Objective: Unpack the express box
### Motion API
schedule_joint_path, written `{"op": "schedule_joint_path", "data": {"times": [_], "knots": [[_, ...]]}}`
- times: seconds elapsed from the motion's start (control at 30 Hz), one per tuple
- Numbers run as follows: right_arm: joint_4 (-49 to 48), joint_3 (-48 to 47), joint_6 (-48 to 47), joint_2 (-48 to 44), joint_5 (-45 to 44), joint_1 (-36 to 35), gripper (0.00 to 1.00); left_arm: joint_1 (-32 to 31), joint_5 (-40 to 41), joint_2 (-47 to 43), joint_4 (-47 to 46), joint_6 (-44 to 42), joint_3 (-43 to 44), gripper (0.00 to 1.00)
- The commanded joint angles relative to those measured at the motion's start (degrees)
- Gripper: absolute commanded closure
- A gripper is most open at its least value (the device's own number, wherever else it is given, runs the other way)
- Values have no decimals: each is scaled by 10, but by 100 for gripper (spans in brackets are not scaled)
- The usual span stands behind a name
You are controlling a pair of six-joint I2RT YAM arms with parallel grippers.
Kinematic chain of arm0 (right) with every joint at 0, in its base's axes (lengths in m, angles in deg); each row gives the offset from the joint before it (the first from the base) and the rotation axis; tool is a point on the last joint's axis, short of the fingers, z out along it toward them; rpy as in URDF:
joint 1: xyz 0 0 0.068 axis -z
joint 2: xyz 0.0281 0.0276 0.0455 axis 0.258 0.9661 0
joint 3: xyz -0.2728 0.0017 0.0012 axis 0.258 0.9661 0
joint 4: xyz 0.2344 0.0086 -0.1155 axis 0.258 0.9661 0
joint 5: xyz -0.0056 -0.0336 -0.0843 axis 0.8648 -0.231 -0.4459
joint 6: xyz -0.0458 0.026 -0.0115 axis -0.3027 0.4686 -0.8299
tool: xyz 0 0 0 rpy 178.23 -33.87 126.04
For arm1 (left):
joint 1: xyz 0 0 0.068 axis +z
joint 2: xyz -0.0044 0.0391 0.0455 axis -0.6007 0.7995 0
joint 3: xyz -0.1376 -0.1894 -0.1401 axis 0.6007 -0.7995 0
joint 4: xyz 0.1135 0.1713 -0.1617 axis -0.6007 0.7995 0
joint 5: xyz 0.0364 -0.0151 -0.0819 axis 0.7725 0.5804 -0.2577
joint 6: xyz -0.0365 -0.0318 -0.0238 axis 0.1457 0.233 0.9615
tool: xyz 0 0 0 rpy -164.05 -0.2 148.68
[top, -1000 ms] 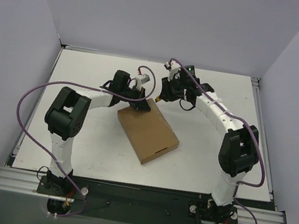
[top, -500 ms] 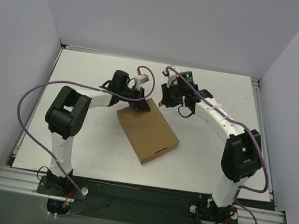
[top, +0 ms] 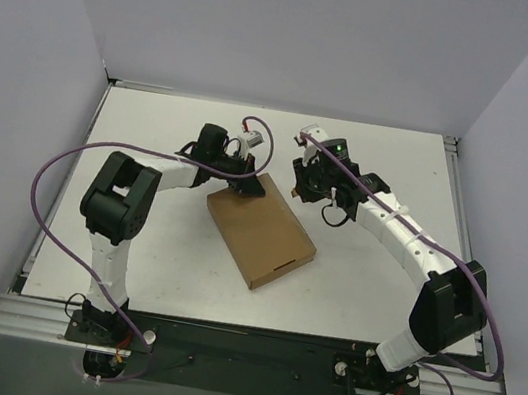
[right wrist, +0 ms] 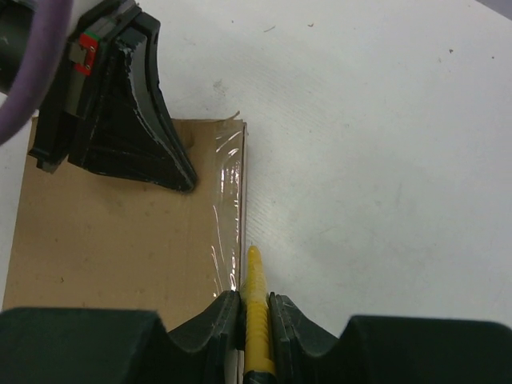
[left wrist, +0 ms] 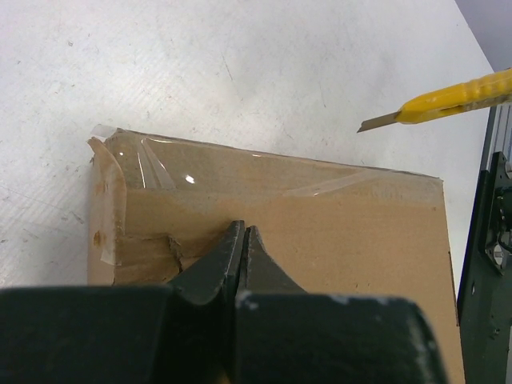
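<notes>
L gripper (left wrist: 242,234) shut, tips on box (top: 264,230) | R gripper (right wrist: 254,301) clamped on knife (right wrist: 254,276), swung round, taped edge (right wrist: 230,200) now just ahead of blade | ready to cut

No readable text is showing

The express box (top: 261,229) is presenting only plain brown cardboard and clear tape (left wrist: 152,164), with no print, label or number. The yellow utility knife (right wrist: 254,288) is bearing no legible brand or mark. A small red-and-green patch (right wrist: 86,46) on the body of the left gripper (right wrist: 186,181) is appearing in the right wrist view, but it is too small to tell whether it carries any lettering.
</notes>
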Motion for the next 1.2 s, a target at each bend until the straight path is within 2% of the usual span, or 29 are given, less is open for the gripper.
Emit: {"op": "schedule_joint_path", "data": {"times": [0.0,0.37,1.17], "knots": [[25,12,17,-21,-41,-2,100,11,65,48,90,-34,-19,100],[65,19,41,-23,-40,-7,100,12,62,55,100,-41,-12,100],[79,17,74,-29,-13,-6,100,13,58,64,99,-47,-3,100]]}}
